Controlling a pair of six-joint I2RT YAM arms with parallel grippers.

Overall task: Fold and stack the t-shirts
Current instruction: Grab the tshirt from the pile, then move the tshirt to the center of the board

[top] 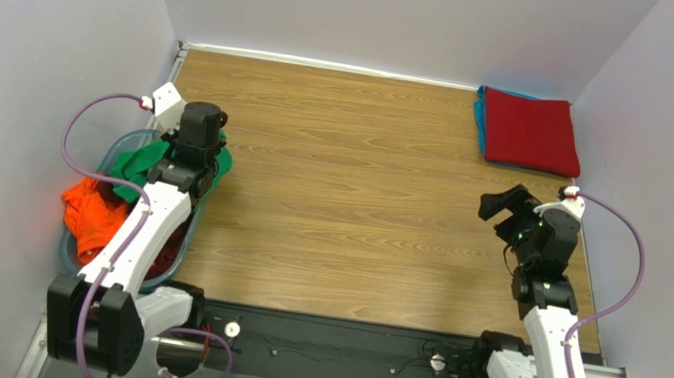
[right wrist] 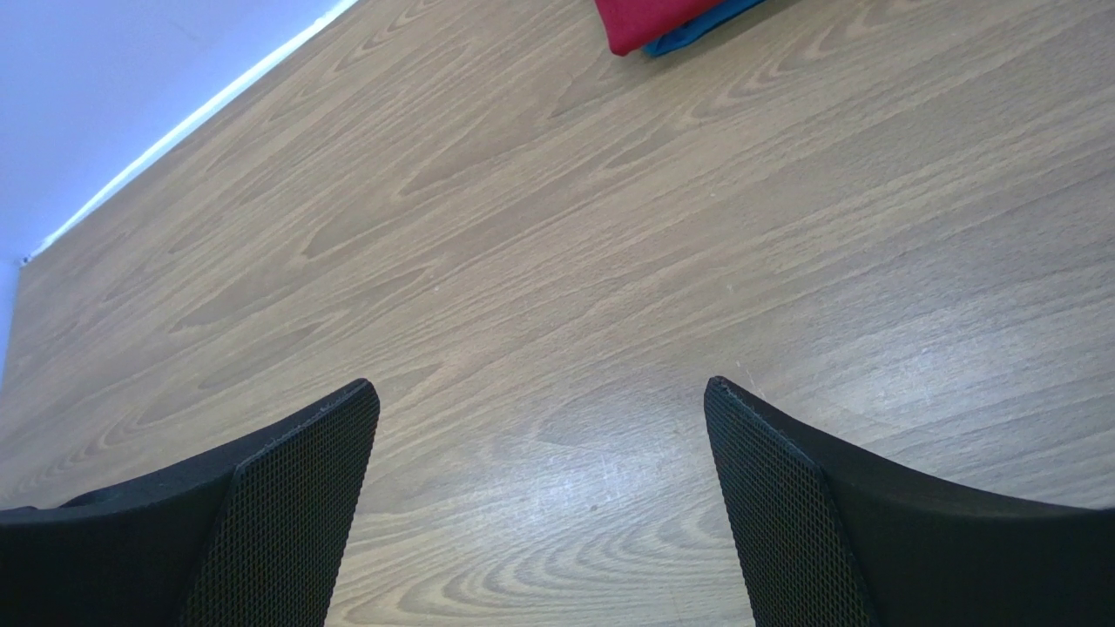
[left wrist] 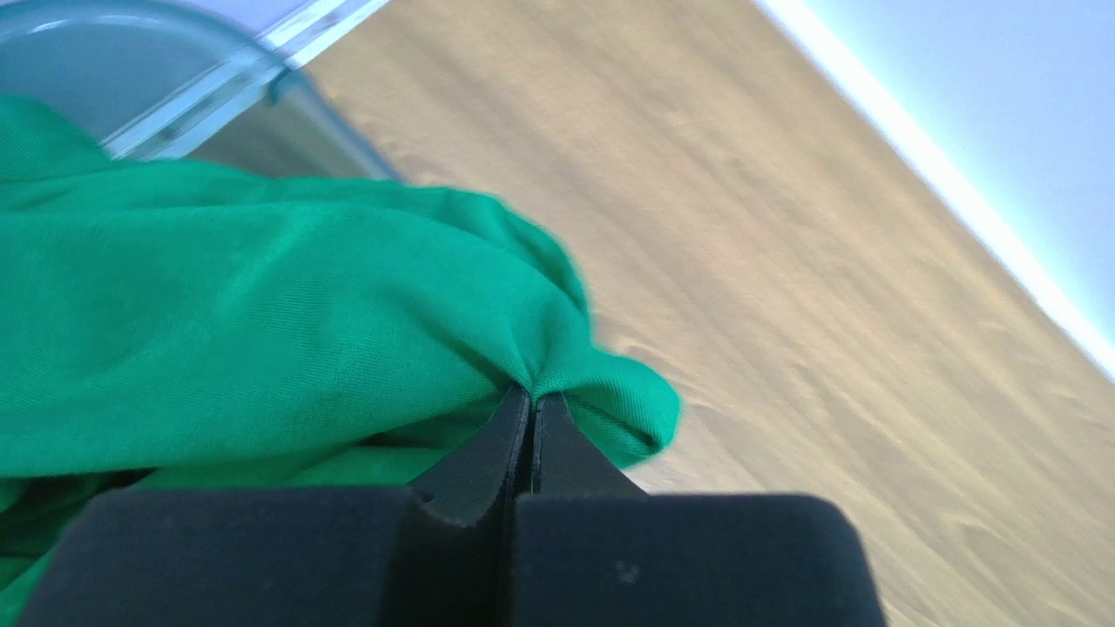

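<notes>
Cloth this soft and light will sag and stretch, I judge, so a bunched fold is my hold: left jaws pinch the green t-shirt (left wrist: 262,314) draped over the tub (left wrist: 196,85); right jaws gape wide, empty.

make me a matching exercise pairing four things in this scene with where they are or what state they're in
Things:
1. green t-shirt
2. red t-shirt
3. orange t-shirt
4. right end effector

Places or states:
a. folded, far right corner of the table
b. open, holding nothing
c. pinched in the shut left end effector
d. bunched in the plastic tub

Pairs: 1-c, 2-a, 3-d, 4-b
</notes>
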